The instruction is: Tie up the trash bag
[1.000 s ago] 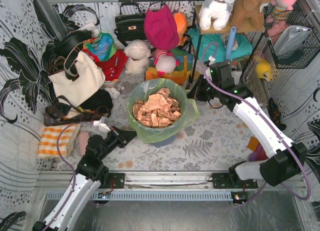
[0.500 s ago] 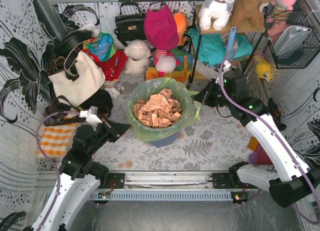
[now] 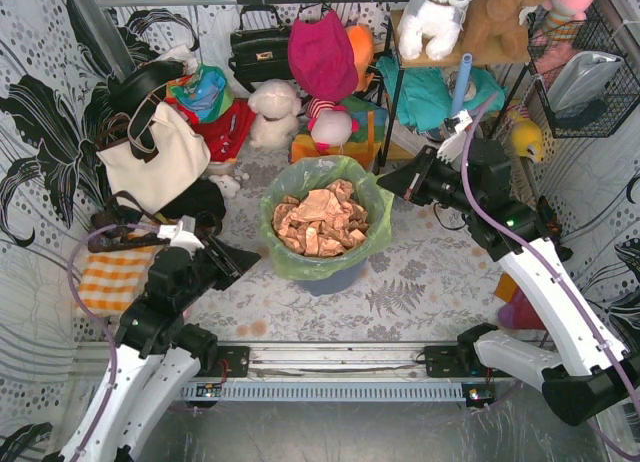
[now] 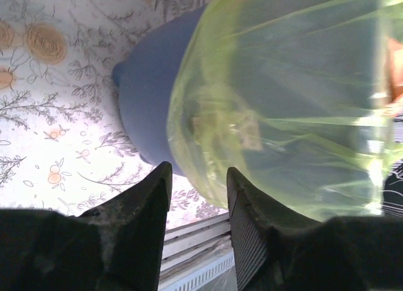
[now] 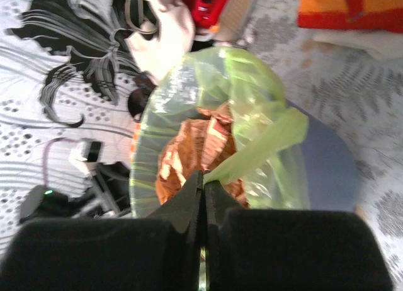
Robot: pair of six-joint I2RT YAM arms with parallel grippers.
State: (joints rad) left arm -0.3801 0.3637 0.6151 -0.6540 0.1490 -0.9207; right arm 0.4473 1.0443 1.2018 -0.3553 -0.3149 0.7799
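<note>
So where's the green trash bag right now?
In the overhead view the trash bag sits mid-table, lining the blue bin; the right gripper pinches its right rim and the open left gripper points at its left side.

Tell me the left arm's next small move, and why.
Probably ease the left gripper forward and up to the near rim of the trash bag and close on it. Its fingers are open with nothing between them, low beside the blue bin, while the right gripper is shut on a stretched flap of the opposite rim.
</note>
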